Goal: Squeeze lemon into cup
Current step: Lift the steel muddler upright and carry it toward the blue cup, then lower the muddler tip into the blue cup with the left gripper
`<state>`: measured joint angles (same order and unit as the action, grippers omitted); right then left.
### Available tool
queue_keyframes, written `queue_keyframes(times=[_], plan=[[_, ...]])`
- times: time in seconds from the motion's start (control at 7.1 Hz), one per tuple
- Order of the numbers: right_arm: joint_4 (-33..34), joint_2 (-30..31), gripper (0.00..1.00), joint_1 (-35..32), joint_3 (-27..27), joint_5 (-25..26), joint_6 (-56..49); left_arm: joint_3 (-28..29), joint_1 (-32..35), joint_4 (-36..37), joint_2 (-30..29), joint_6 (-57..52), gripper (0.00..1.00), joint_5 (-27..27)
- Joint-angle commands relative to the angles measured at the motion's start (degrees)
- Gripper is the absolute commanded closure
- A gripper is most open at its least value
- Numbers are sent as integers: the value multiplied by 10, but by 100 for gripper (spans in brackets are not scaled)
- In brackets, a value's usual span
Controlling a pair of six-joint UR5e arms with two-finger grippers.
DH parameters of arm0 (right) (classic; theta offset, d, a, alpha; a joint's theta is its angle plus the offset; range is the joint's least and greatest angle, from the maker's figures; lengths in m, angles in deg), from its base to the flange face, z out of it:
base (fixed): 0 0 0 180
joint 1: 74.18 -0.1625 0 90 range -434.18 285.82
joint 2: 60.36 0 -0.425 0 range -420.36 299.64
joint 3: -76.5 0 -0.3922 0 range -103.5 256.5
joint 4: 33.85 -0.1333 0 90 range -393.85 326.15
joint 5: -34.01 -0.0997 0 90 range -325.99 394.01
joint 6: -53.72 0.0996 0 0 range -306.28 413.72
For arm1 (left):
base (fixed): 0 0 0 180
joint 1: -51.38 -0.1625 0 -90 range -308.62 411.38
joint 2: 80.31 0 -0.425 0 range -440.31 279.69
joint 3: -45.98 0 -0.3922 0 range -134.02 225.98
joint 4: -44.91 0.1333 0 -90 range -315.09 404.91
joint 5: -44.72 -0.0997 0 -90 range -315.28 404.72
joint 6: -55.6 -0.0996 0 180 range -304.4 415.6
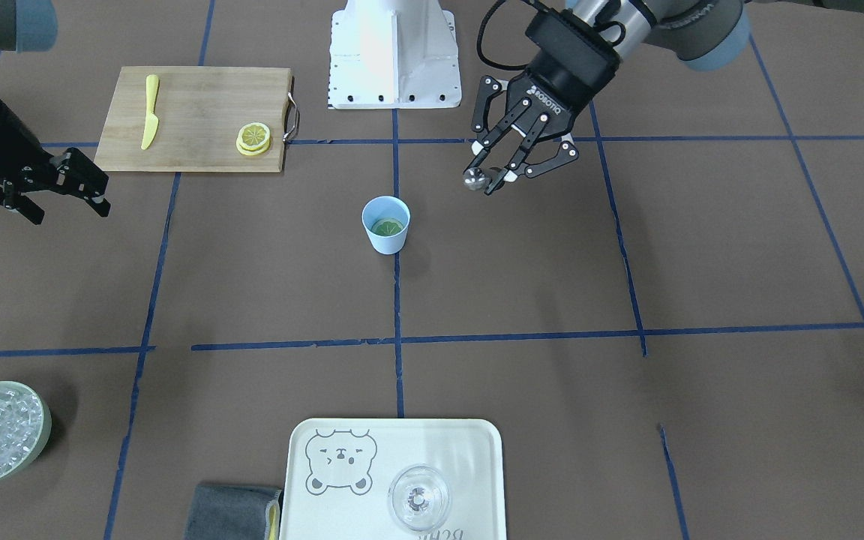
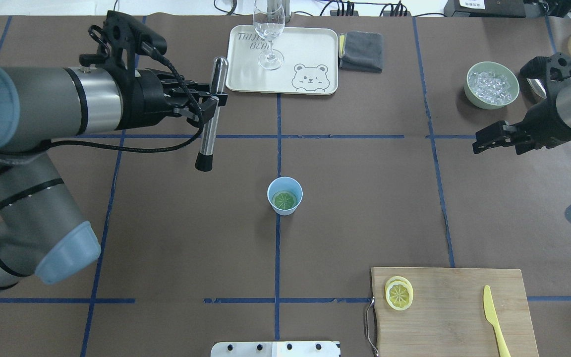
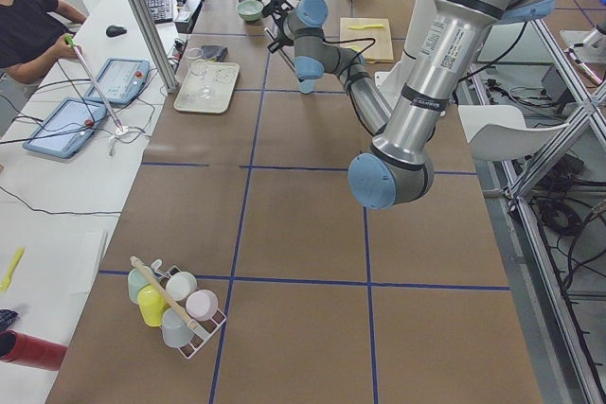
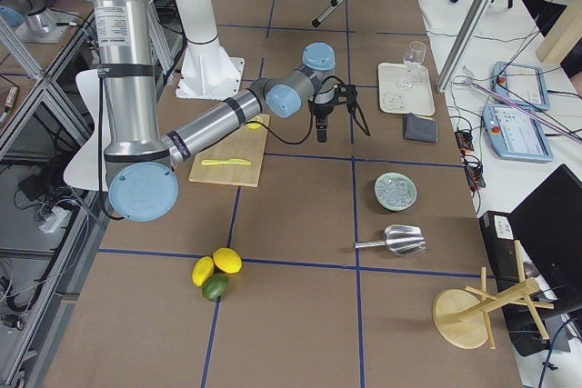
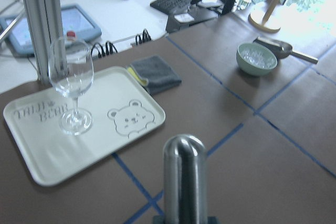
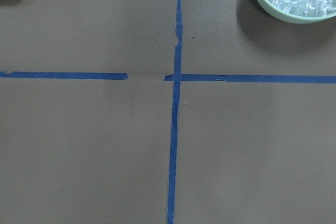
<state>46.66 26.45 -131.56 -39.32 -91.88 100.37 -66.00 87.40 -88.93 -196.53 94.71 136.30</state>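
Overhead view, left to right. At far left, the left gripper (image 2: 214, 101) is clamped on a steel muddler (image 2: 207, 139), which hangs with its black tip down, well apart from the cup (image 2: 284, 207) and left of it. The cup stands upright at the table's centre on a blue tape line; the lemon (image 2: 284, 200) lies flat on its floor, below the rim. To the right and nearer the robot, spare slices (image 2: 398, 293) rest stacked on a cutting board (image 2: 464, 307). At far right, the right gripper (image 2: 481, 141) appears spread and grasps nothing. The slice is likely light, soft, wet and slippery, so it is better pressed from straight above than pinched. The cup is probably light and easily tipped; its mid wall is the place to hold it steady.
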Motion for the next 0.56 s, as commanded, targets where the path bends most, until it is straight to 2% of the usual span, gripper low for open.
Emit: queue_keyframes(times=[0.0,0.28,0.42], plan=[[0,12,0,-24,13,-10,-44,28,-108,-61,-31,-1,100,-237],[0,13,0,-32,21,-16,-57,102,-159,-69,-76,0,100,-369],[0,13,0,-32,20,-18,-57,119,-174,-90,-79,2,100,-383]])
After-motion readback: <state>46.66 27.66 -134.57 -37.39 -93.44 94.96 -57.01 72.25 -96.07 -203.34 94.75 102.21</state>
